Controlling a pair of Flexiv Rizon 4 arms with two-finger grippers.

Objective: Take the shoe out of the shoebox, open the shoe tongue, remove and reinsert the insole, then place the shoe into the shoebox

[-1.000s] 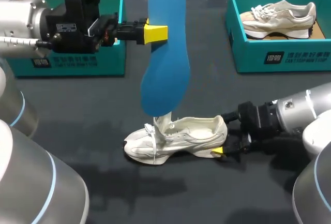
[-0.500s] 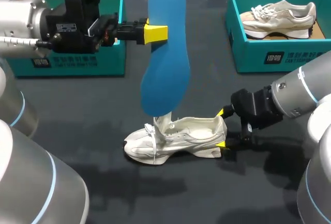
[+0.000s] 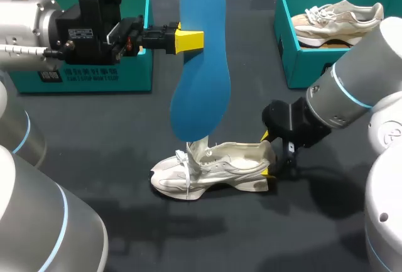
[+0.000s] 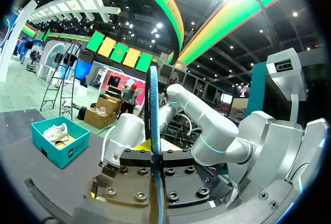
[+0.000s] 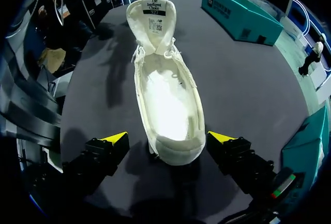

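A white shoe (image 3: 213, 168) lies on the dark table, toe to the left, its tongue (image 5: 151, 19) pulled upright and the inside bare. A blue insole (image 3: 201, 58) hangs upright over the shoe, its lower end just above the tongue. My left gripper (image 3: 190, 39) is shut on the insole's upper part. In the left wrist view the insole (image 4: 153, 131) shows edge-on, clamped in the left gripper (image 4: 156, 175). My right gripper (image 3: 266, 156) stands open at the shoe's heel. In the right wrist view the right gripper (image 5: 168, 138) straddles the heel (image 5: 176, 149), with gaps on both sides.
A teal shoebox (image 3: 301, 65) at the back right holds another pale shoe (image 3: 339, 24). A second teal shoebox (image 3: 135, 65) stands at the back left, partly behind my left arm. There is free table in front of the white shoe.
My right arm has swung up and toward the middle, so its wrist now stands over the heel; its gripper has stayed open at the heel. The left arm and insole have not moved.
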